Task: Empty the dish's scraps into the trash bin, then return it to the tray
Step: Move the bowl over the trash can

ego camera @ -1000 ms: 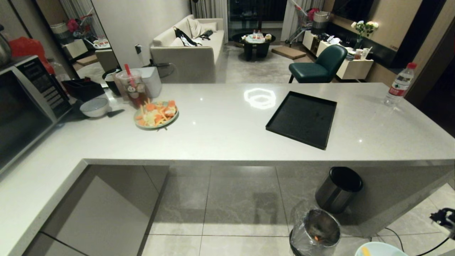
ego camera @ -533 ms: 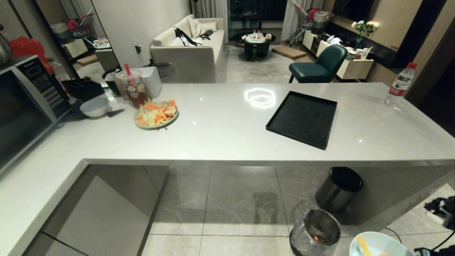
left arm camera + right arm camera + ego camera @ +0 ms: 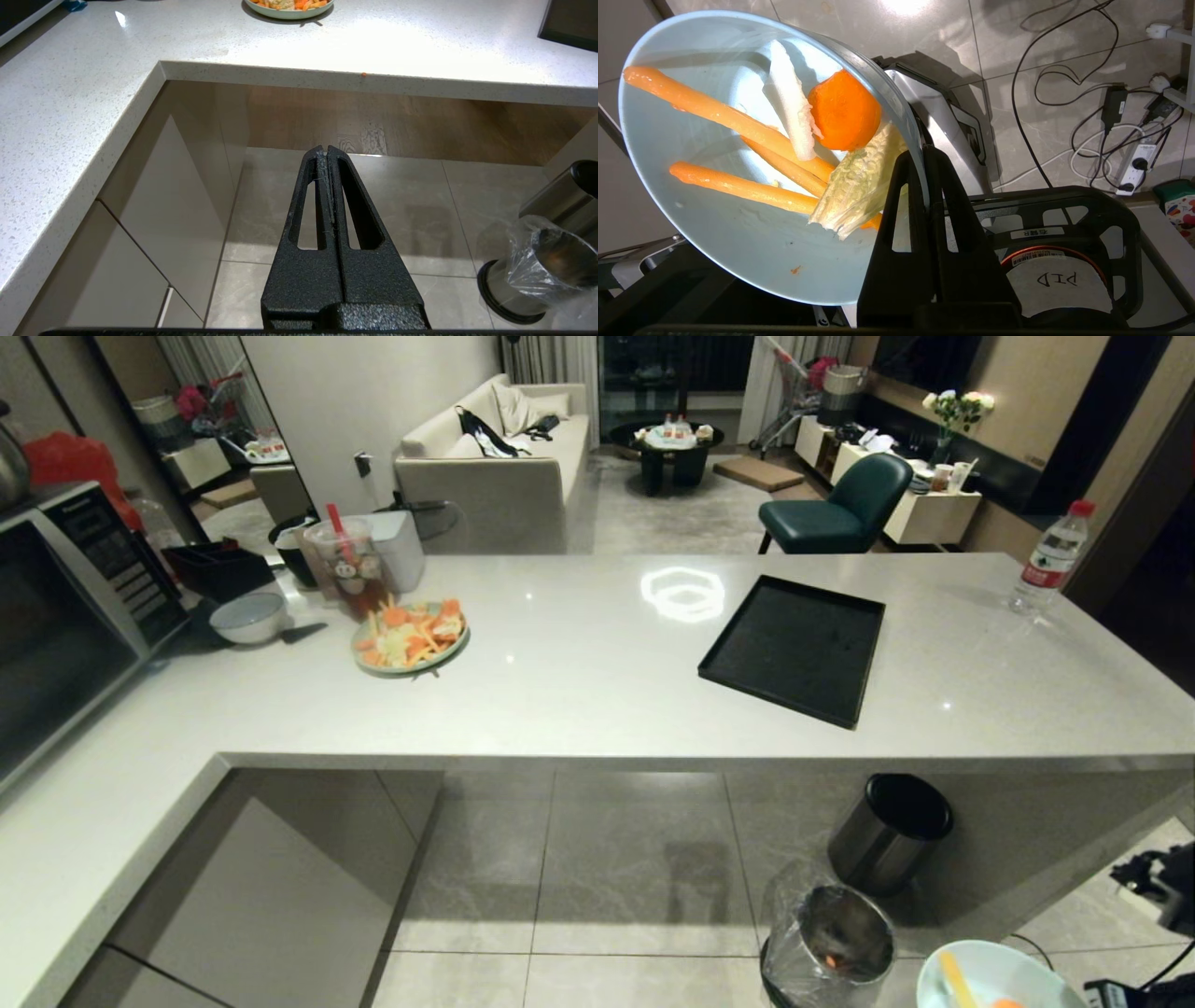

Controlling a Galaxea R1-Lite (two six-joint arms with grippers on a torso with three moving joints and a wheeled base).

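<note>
My right gripper (image 3: 924, 156) is clamped on the rim of the dish (image 3: 738, 196), a light-blue bowl that I hold low over the floor, just beside the trash bin (image 3: 829, 938). I judge I carry it by the rim so I can tip it over the bin's bag-lined mouth.

The scraps (image 3: 784, 140) are in the bowl, not yet dumped: orange sticks, a carrot round, pale cabbage pieces, lying toward my fingers.

The tray (image 3: 794, 649) sits empty on the worktop (image 3: 579, 691), toward its right end, waiting for the bowl to come back.

My left gripper (image 3: 327, 154) is closed on nothing, parked short of the worktop's front edge.

The head view catches only part of the bowl and hides my grip. The right wrist view shows the grip and the scraps, but no bin. The left wrist view shows the bin's clear liner.
</note>
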